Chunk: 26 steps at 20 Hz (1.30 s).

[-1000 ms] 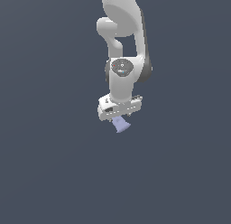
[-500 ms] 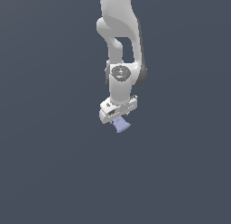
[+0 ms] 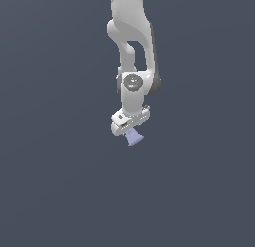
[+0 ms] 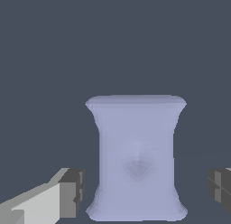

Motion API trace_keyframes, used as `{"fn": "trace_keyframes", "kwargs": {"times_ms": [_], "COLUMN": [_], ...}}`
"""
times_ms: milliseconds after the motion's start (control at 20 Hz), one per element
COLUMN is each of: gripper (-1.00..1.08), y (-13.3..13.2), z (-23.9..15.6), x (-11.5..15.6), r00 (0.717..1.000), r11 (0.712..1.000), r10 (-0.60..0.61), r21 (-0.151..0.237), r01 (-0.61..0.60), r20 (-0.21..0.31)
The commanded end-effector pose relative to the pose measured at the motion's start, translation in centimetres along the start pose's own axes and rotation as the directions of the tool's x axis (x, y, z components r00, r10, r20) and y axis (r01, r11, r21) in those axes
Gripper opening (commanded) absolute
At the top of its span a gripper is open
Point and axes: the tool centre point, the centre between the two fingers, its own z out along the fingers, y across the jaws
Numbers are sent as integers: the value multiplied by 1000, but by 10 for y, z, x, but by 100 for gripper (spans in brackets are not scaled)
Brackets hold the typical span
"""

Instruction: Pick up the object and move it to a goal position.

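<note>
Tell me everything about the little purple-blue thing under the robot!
The object is a small, smooth, pale lavender-blue piece, plain and matte, with a narrower waist flaring wider at both ends in the wrist view. It sits between the fingers of the pincer; gaps show on both sides, so actual contact cannot be confirmed. In the exterior view it pokes out just below the pincer, wide end downward and tilted a bit, against a plain dark background.

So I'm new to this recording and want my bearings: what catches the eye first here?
The white robot arm reaching down from the top of the exterior view, alone against a plain dark grey background. Just under its gripper sits a small lavender-blue piece. In the wrist view that piece fills the middle, with a dark finger pad on either side and a visible gap between it and each pad.
</note>
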Motion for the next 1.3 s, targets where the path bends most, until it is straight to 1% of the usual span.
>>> {"fn": "trace_keyframes", "kwargs": {"times_ms": [0, 200, 550, 800, 850, 1250], "gripper": [100, 100, 100, 100, -100, -100], "y": [0, 0, -1, 0, 0, 0], "z": [1, 12, 43, 51, 51, 51], "x": [0, 0, -1, -1, -1, -1], "r00": [1000, 1000, 1000, 1000, 1000, 1000], "r11": [1000, 1000, 1000, 1000, 1000, 1000], "r10": [0, -1, -5, -5, -5, -5], "r21": [0, 0, 0, -1, -1, -1], "r01": [0, 1, 5, 5, 5, 5], "r20": [0, 0, -1, -1, -1, -1]}}
